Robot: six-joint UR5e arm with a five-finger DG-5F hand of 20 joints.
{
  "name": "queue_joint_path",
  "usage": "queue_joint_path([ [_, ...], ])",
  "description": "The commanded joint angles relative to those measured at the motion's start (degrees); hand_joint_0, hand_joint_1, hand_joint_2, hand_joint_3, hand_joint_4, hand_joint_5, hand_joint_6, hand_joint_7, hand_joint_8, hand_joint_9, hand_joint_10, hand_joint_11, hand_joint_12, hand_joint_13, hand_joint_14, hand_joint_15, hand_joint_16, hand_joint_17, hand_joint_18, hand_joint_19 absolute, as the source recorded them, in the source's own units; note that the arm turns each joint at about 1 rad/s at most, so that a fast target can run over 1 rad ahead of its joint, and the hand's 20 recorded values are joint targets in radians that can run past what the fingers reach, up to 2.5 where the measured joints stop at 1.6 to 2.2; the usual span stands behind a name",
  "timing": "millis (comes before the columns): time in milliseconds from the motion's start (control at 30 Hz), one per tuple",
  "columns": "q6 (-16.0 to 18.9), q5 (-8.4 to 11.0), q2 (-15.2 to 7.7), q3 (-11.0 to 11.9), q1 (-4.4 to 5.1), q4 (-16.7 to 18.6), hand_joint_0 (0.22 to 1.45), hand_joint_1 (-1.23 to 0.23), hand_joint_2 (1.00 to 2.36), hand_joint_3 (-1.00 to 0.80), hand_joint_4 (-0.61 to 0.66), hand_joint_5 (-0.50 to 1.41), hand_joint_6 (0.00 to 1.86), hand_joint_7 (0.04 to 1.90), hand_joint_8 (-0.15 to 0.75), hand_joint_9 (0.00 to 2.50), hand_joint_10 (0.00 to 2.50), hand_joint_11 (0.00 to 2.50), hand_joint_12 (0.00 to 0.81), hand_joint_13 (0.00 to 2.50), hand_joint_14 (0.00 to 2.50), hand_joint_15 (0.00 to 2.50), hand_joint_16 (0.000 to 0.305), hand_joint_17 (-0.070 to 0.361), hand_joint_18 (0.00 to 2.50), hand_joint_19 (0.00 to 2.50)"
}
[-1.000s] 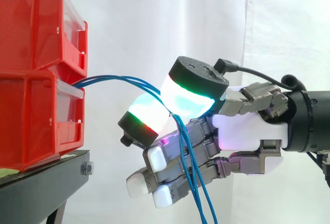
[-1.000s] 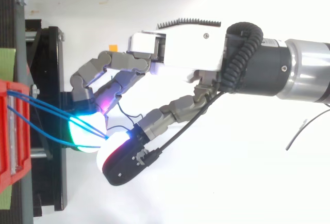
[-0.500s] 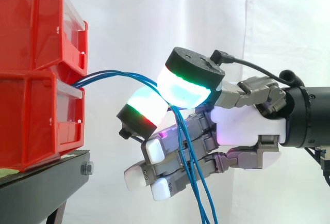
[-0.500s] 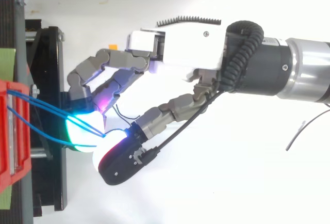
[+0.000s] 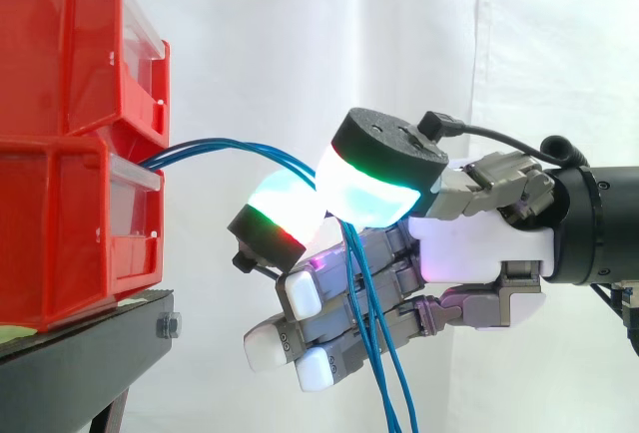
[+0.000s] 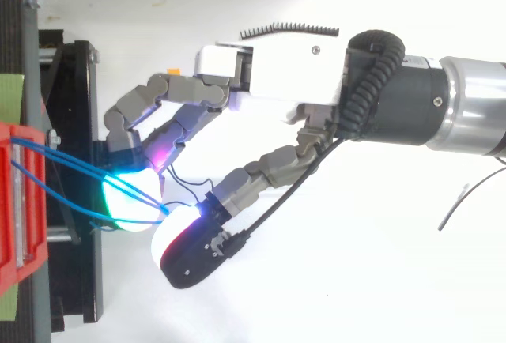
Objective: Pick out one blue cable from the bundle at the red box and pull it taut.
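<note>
hand (image 5: 479, 253) is pinched on the blue cables (image 5: 232, 144) between its two big glowing pads (image 5: 374, 194), just right of the stacked red bins (image 5: 70, 223). Looks like several strands run through the pinch, with tails hanging past the lower fingers. The span to the bins arcs, so it's not taut. I'd thin the pinch to one strand, grip firm, then pull level and slow to the right.

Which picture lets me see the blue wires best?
The side view: there the blue cables arch out from the red bins, pass between the hand's glowing pads and hang down. The top view shows their short stretch from bins to pads.
</note>
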Motion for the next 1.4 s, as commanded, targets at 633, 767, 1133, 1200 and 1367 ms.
queue_joint_path([
  [633, 0.04, 0.07, 0.02, 0.03, -0.11, -0.09, 0.53, -0.82, 1.00, -0.50, 0.15, -0.18, 0.82, 1.12, 0.281, 0.95, 0.02, 0.66, 0.329, 0.69, 0.01, 0.27, 0.048, 0.109, 0.59, 0.43],
  [767, 0.04, 0.07, 0.02, 0.03, -0.11, -0.35, 0.52, -0.69, 1.00, -0.50, 0.14, -0.17, 0.81, 1.11, 0.284, 0.98, 0.02, 0.66, 0.330, 0.70, 0.01, 0.27, 0.049, 0.109, 0.59, 0.44],
  [1133, 0.04, 0.07, -0.07, 0.03, -0.11, -0.35, 0.60, -0.61, 1.00, -0.50, 0.10, -0.15, 0.79, 1.19, 0.279, 1.03, 0.02, 0.66, 0.317, 0.70, 0.01, 0.28, 0.046, 0.103, 0.57, 0.47],
  [1200, 0.04, 0.07, -0.07, 0.03, -0.11, -0.44, 0.62, -0.64, 1.00, -0.49, 0.09, -0.15, 0.79, 1.20, 0.282, 1.03, 0.02, 0.67, 0.317, 0.70, 0.01, 0.28, 0.046, 0.103, 0.57, 0.47],
  [1367, 0.04, -0.02, 0.02, 0.03, -0.11, -0.79, 0.63, -0.72, 1.01, -0.37, 0.06, -0.16, 0.83, 1.21, 0.283, 1.00, 0.02, 0.67, 0.320, 0.69, 0.01, 0.28, 0.046, 0.103, 0.57, 0.47],
])
